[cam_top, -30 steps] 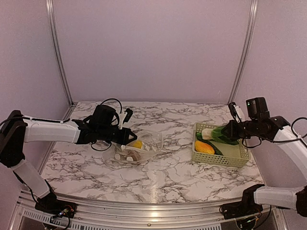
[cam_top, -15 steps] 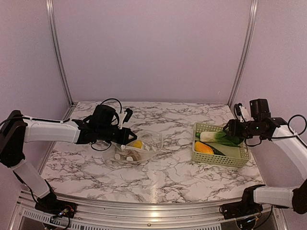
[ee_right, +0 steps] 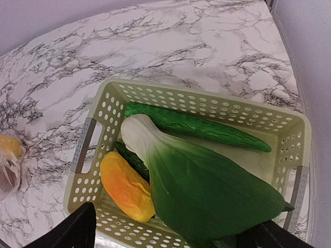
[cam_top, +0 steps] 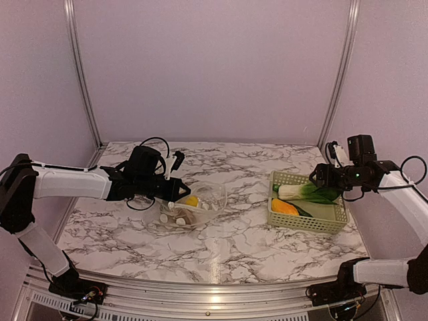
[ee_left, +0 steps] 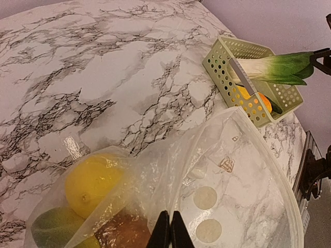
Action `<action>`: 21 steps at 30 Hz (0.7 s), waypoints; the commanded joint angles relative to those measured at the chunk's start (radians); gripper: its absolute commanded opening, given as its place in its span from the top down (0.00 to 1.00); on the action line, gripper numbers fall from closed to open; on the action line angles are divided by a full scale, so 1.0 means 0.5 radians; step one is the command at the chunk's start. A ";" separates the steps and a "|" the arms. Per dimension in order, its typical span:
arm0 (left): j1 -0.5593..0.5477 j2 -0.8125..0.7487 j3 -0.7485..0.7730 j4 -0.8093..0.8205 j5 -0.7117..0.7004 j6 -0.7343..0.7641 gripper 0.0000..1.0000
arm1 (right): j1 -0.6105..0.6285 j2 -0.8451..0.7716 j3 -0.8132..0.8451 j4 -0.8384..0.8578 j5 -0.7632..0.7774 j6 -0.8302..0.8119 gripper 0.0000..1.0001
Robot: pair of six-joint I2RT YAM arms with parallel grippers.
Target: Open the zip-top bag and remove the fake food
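Bag [ee_left: 243,170] perhaps open, some food [ee_left: 93,181] inside

A pale yellow-green perforated plastic basket [cam_top: 304,222] with grey handles sits on the right side of a white, grey-veined marble worktop [cam_top: 227,251], near its right edge. Plain lilac walls [cam_top: 214,67] and slanted aluminium posts [cam_top: 80,73] stand behind.

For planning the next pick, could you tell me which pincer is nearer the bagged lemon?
Left: left pincer grips the zip-top bag beside the lemon; right pincer hovers over the basket.
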 commanded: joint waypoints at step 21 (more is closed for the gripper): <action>0.015 -0.033 0.027 -0.049 -0.006 0.023 1.00 | -0.324 0.006 0.200 -0.057 -0.263 -0.141 0.03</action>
